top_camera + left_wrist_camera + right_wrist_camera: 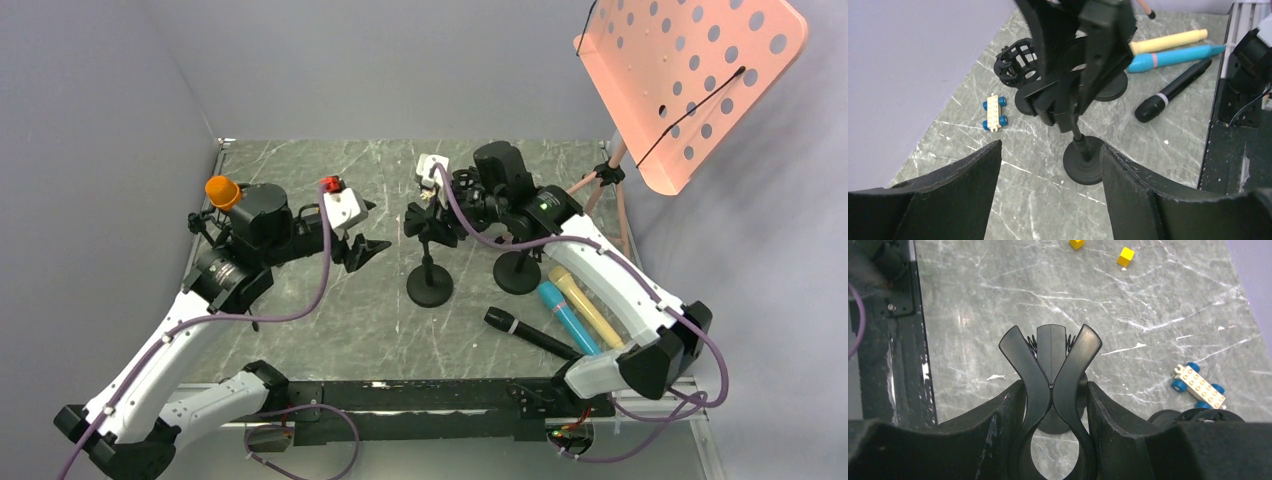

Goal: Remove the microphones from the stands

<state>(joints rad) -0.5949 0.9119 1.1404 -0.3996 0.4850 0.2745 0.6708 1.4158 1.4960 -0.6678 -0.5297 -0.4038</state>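
Near the middle of the desk (380,340), the right claw (1053,387) is clamped on the clip (1051,347) atop the stand (429,285). The left claw (368,228) hangs wide open and empty just left of that stand. The black microphone (530,333) lies flat on the desk in front, beside a blue microphone (567,315) and a yellow microphone (587,306).

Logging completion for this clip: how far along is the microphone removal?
Done, apparently: the clip on the stand shows an empty ring, and a black microphone lies on the table. In hand: the right gripper clamps the clip; the left gripper is open and empty. Left: release the clip and withdraw.
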